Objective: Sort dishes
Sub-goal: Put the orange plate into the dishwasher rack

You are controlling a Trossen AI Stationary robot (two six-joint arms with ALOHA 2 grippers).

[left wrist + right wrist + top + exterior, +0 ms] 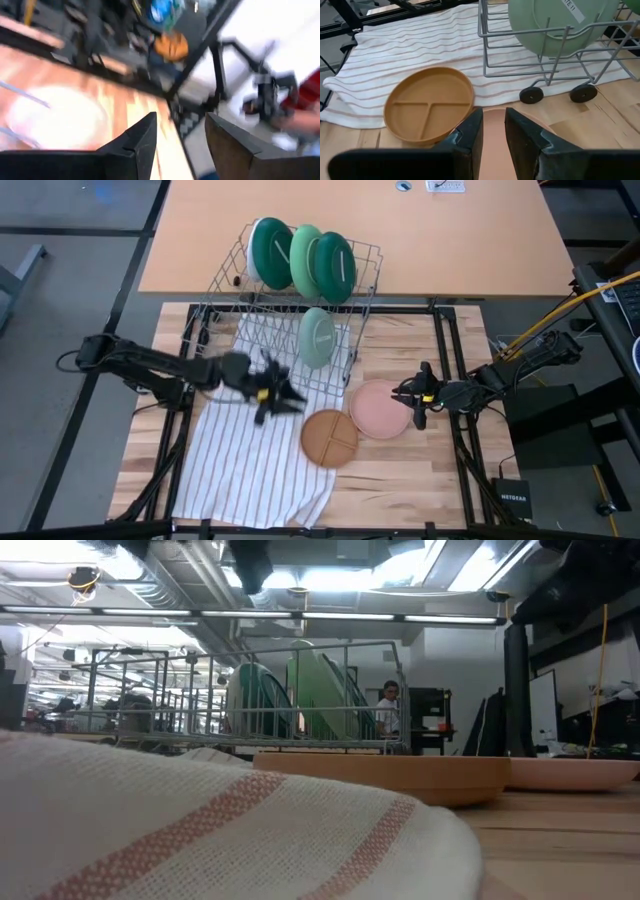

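Your counter [400,480] is a wood-plank top framed by black rails, with bare planks along the near edge and in the right-hand strip beyond the plates. The white striped cloth [250,465] covers its left-centre and hangs to the near edge; in the low view it fills the foreground. The grey wire rack [290,310] sits at the far side, its near end over the cloth and its wheels on the planks just beside the pink plate.

In the rack's far end you have four plates standing on edge side by side: a white plate, a dark green plate, a light green plate [304,258] and another dark green plate [334,268]. A pale mint plate [316,337] stands on edge alone nearer the rack's front, leaning on the wires.

The pink plate [378,408] lies flat on bare wood right of the cloth. The brown divided plate [329,437] lies flat and face up, touching the pink one, its left part resting on the cloth edge.

Your left gripper [272,393] hovers over the cloth by the rack's near corner, fingers apart and holding nothing. Your right gripper [415,402] hovers well above the pink plate's right side, its fingers [467,137] slightly apart with the plate showing between them.
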